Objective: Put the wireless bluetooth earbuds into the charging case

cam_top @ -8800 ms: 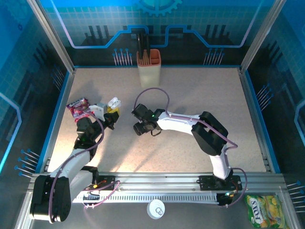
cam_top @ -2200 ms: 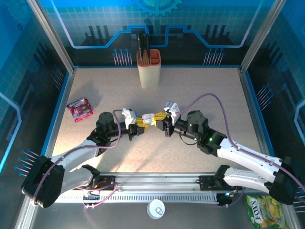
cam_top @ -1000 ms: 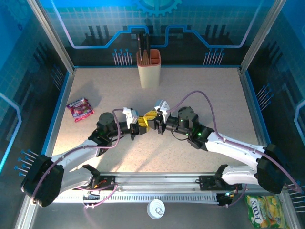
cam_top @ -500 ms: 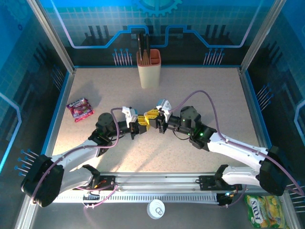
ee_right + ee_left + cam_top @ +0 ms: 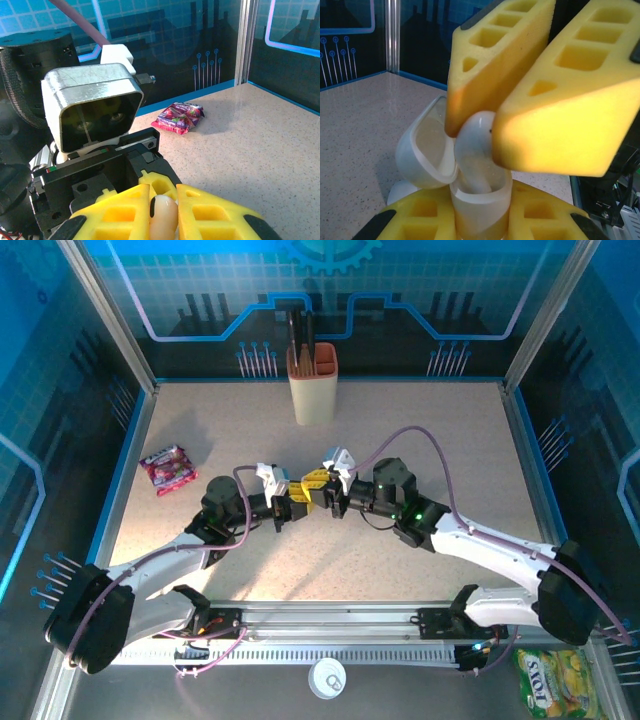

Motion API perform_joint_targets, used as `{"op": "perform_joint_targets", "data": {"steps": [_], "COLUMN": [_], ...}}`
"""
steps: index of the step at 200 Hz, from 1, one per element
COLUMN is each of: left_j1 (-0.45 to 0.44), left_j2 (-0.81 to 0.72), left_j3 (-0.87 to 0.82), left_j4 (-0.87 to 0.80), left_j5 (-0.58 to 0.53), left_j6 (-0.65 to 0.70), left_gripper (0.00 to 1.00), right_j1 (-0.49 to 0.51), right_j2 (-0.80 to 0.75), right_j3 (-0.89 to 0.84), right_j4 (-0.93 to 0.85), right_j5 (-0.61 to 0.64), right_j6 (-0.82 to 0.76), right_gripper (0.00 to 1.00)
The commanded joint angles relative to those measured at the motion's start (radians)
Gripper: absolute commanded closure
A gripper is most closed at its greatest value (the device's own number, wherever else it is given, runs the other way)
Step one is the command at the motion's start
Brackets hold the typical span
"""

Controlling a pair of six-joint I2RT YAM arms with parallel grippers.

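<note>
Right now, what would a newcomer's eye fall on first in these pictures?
At mid-table the left end effector holds an open white case, and the right end effector pinches an earbud partly inside it. A pink packet lies at the left, and a beige holder stands at the back.

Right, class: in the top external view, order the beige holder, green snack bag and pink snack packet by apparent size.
Largest: green snack bag, then beige holder.
Smallest, clearly: pink snack packet.
</note>
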Motion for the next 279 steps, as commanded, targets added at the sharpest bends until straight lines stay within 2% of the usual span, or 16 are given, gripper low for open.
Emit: {"op": "perform_joint_targets", "data": {"steps": [1,63,106,159,201,218,245,279], "left_j1": [-0.006,-0.005,-0.006,-0.004,-0.004,-0.005,-0.005,-0.004], "left_j2": [-0.025,-0.045,-0.039,-0.034,-0.018,-0.017,-0.017,-0.016], "left_j3": [0.012,0.017,0.021,0.016,0.017,0.014,0.016,0.02], "left_j4": [0.093,0.06,0.062,0.049,0.045,0.042,0.041,0.04], "left_j5": [0.006,0.001,0.015,0.005,0.002,0.004,0.004,0.011], "left_j6": [-0.012,-0.012,-0.013,0.002,0.014,0.016,0.017,0.016], "left_gripper": [0.84,0.84,0.84,0.83,0.83,0.83,0.83,0.83], "right_j1": [0.0,-0.007,-0.007,-0.011,-0.013,-0.013,-0.014,-0.019], "right_j2": [0.027,-0.026,-0.024,-0.08,-0.121,-0.134,-0.125,-0.094], "right_j3": [0.001,0.001,0.037,0.051,0.059,0.057,0.078,0.094], "right_j4": [-0.057,-0.165,-0.177,-0.157,-0.169,-0.171,-0.237,-0.286], "right_j5": [-0.041,0.05,0.044,0.052,0.027,0.051,0.136,0.21], "right_j6": [-0.024,-0.087,-0.084,-0.046,-0.029,-0.021,-0.03,-0.014], "right_gripper": [0.83,0.74,0.7,0.53,0.45,0.41,0.22,0.17]}}
